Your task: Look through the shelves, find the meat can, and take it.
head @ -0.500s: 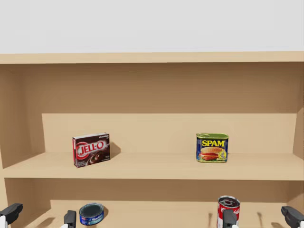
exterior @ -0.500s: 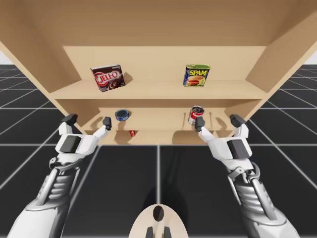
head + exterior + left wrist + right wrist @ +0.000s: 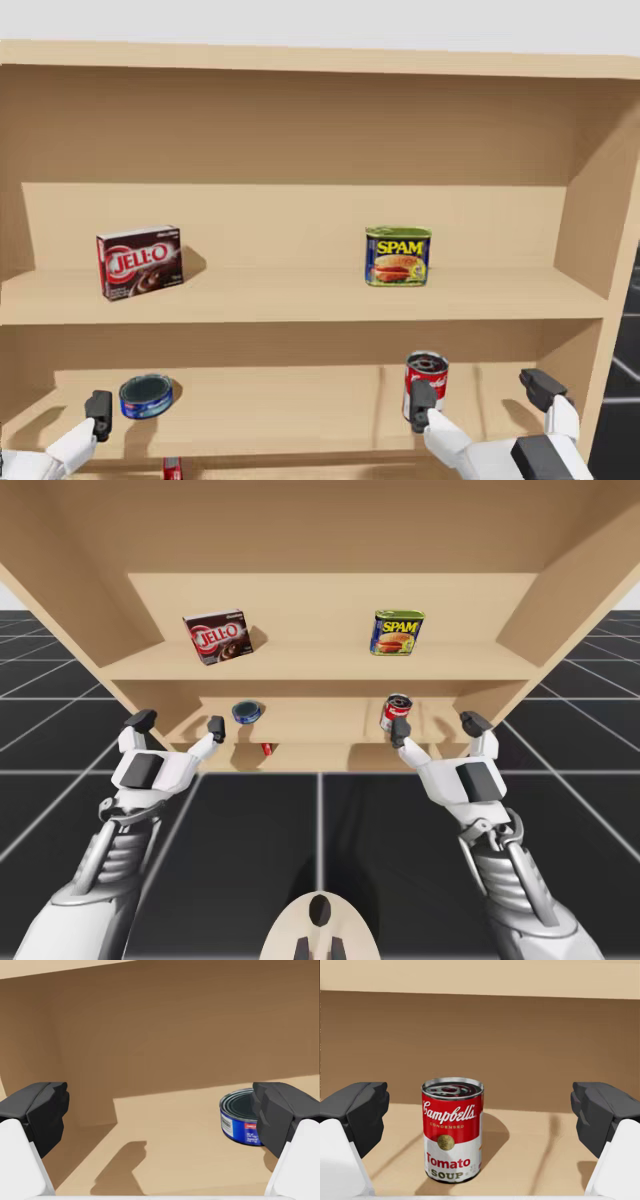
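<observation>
- Wooden shelves are standing on a dark gridded floor, and I'm searching them for the meat can.
- Nearest, my left gripper is hanging with its fingers spread wide, gripping nothing, the flat blue can beside one finger.
- My right gripper is gaping too, empty, with the red-and-white can sitting ahead, untouched.
- Farther up, the blue-and-yellow meat can is waiting on the upper shelf, well apart from the brown box. I'm judging that the right arm needs lifting toward it.

The blue-and-yellow meat can stands upright on the upper shelf. A dark red box stands well to its left. Below the meat can, a red-and-white can stands beside my right gripper, whose fingers are spread wide. A flat blue can lies far down-left.
</observation>
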Robot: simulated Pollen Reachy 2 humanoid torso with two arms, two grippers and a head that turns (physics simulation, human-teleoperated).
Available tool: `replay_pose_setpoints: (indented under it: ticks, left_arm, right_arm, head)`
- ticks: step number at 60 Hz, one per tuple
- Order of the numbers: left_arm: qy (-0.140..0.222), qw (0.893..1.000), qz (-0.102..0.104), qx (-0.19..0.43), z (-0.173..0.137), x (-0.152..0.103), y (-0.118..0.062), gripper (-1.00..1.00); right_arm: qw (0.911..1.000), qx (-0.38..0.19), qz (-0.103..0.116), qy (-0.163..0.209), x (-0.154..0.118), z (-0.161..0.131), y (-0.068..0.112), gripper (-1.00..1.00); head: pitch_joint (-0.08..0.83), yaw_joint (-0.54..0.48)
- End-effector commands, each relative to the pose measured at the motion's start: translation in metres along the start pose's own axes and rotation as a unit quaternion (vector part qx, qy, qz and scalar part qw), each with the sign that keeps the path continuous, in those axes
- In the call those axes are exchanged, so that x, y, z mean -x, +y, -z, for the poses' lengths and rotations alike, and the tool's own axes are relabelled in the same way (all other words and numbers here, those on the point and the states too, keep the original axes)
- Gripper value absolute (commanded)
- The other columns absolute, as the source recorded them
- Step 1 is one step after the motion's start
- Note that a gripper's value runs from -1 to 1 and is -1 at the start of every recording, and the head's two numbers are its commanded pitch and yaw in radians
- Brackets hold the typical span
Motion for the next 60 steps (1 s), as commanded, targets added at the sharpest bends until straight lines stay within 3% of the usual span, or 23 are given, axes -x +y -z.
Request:
replay_pose_setpoints:
  ticks: [1, 9, 19, 36, 48, 60]
  left_arm:
    - [0.000, 1.000, 0.000, 0.002, 0.000, 0.000, -0.001, -1.00]
    - [0.000, 1.000, 0.000, 0.003, 0.000, 0.000, -0.001, -1.00]
    - [0.000, 1.000, -0.001, 0.001, 0.000, 0.000, 0.000, -1.00]
    - [0.004, 1.000, -0.002, 0.001, 0.000, 0.000, 0.000, -1.00]
    - [0.006, 1.000, -0.003, 0.004, -0.001, 0.000, 0.000, -1.00]
    - [0.008, 1.000, -0.004, 0.005, -0.001, 0.000, 0.002, -1.00]
  right_arm:
    - [1.0000, -0.001, 0.009, 0.000, 0.001, 0.000, 0.003, -1.00]
    - [0.9999, -0.004, 0.012, 0.000, -0.002, -0.002, 0.005, -1.00]
    - [0.9998, -0.008, 0.017, 0.000, -0.019, -0.011, 0.012, -1.00]
    - [0.9987, -0.035, 0.025, 0.028, -0.094, -0.035, 0.023, -1.00]
    - [0.9971, -0.067, 0.022, 0.030, -0.122, -0.011, 0.037, -1.00]
    - [0.9965, -0.071, 0.008, 0.042, -0.129, 0.022, 0.047, -1.00]
  head:
    - [0.141, -0.13]
    - [0.150, -0.19]
    - [0.151, -0.18]
    - [0.159, -0.18]
    - [0.163, -0.19]
    - [0.163, -0.19]
